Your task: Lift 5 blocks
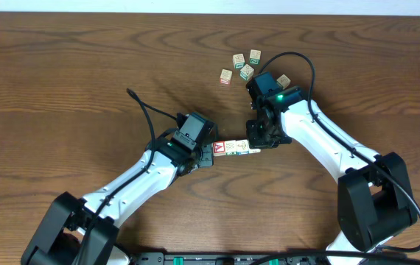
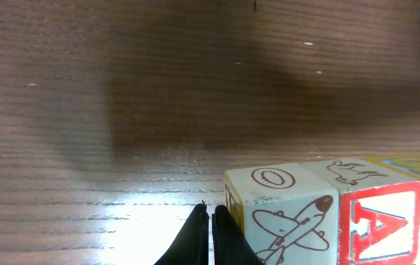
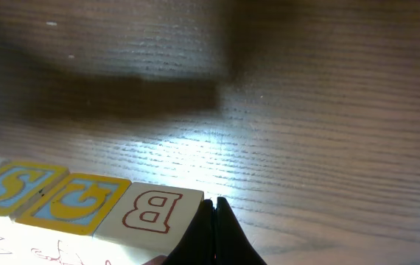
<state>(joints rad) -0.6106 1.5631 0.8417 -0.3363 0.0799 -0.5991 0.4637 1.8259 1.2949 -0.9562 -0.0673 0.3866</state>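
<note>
Wooden alphabet cubes (image 1: 236, 148), cream-faced with coloured prints: one short row, face to face, spanning the gap between both grippers over the dark brown wood-grain table (image 1: 63, 73).

Item, left gripper (image 1: 208, 152): black fingers pressed together, nothing between them, tips set against the row's near end. Its wrist view shows the closed tips (image 2: 211, 221) just beside the cream cube printed with a red aeroplane and an "O" (image 2: 284, 217). The red-framed cube with a red "A" (image 2: 379, 221) comes next along, touching it.

Item, right gripper (image 1: 260, 141): fingers likewise together, tips at the row's opposite end. Its wrist view shows the closed tips (image 3: 216, 217) against the cream cube with a red "B" (image 3: 149, 210). Two yellow-framed cubes with yellow characters (image 3: 77, 199) on blue follow beyond it.

Whether the row rests on the table or hangs clear cannot be told.

Item, five loose wooden cubes (image 1: 247, 71): scattered beyond the right gripper, apart from the row.
</note>
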